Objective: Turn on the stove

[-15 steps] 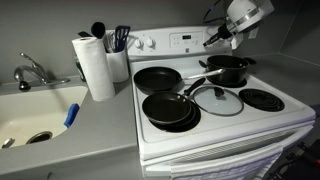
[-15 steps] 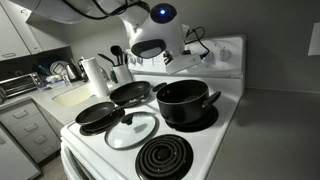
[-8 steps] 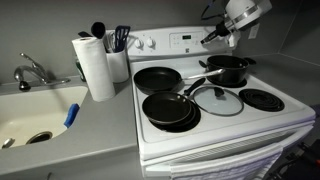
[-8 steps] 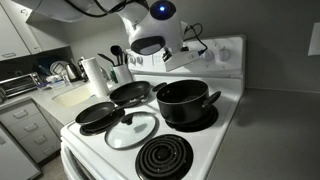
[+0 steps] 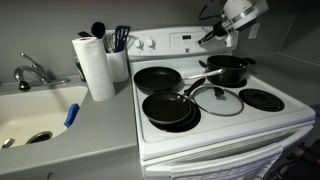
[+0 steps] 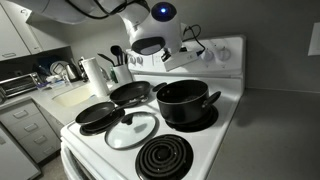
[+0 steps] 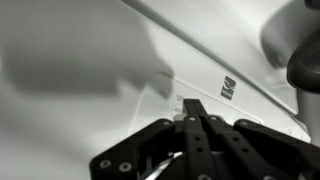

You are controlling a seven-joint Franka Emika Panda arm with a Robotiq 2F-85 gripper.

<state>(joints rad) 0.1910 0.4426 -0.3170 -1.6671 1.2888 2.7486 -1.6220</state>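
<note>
Dim, grainy views; blurred wrist close-up

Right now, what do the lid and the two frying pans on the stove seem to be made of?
Lid: probably clear glass with a metal rim; it looks see-through. Front frying pan and rear frying pan: dark, matte, likely coated metal; the exact coating is unclear.

Home kitchen: stove [image 5: 225, 128], sink [image 5: 22, 112], pans [image 5: 168, 108], paper towels [image 5: 97, 68].
</note>
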